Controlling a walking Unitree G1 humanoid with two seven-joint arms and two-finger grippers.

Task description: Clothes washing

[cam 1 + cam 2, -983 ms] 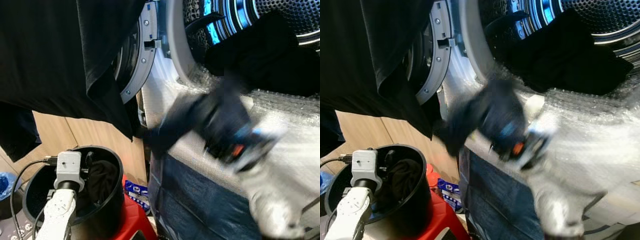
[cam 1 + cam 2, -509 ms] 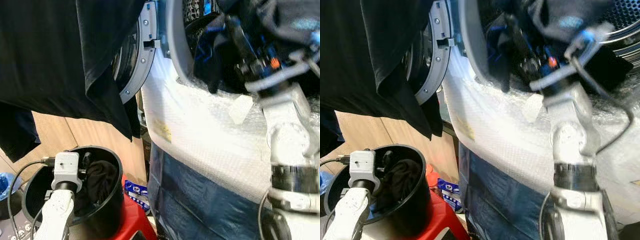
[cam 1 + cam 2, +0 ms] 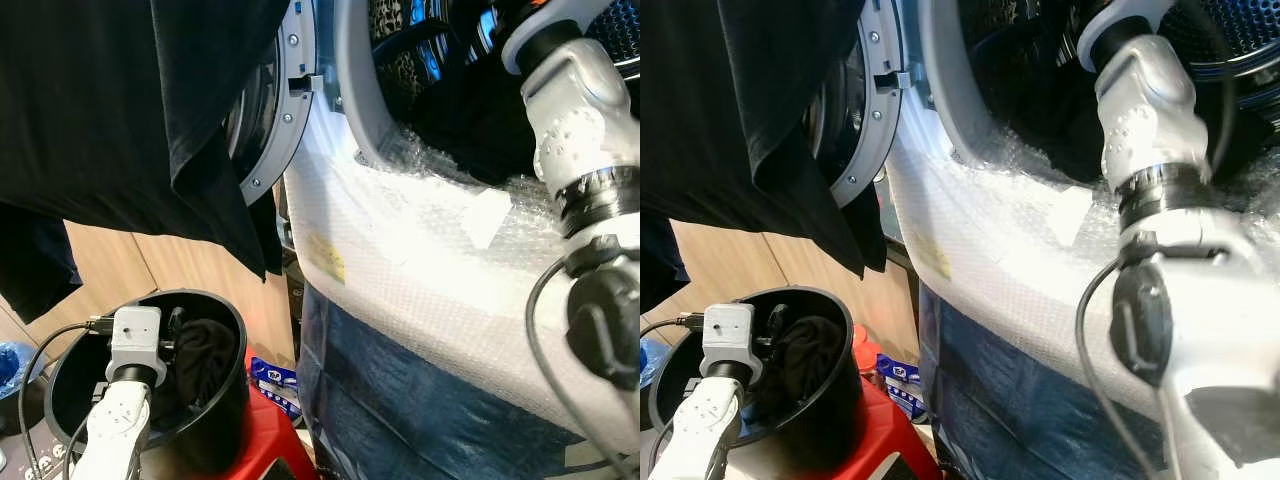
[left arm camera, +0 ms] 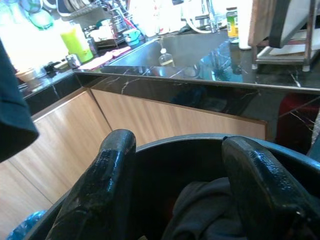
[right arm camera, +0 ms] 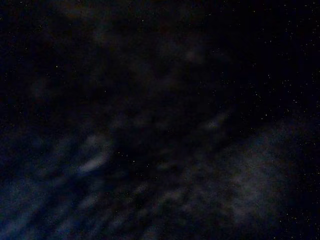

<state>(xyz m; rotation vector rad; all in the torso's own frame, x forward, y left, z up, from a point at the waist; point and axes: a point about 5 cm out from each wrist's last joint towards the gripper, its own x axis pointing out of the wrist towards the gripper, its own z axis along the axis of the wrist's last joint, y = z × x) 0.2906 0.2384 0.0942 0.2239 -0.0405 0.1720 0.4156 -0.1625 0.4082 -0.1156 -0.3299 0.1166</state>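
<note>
The right arm (image 3: 565, 110) is now seen reaching deeper into the washer drum (image 3: 440, 40) than half a second ago; its tool's state cannot be told. Dark clothes (image 3: 470, 125) lie at the drum mouth. The left tool (image 4: 175, 185), fingers spread wide, is unmoved over the black bucket (image 3: 225, 400) holding a dark garment (image 3: 200, 355).
</note>
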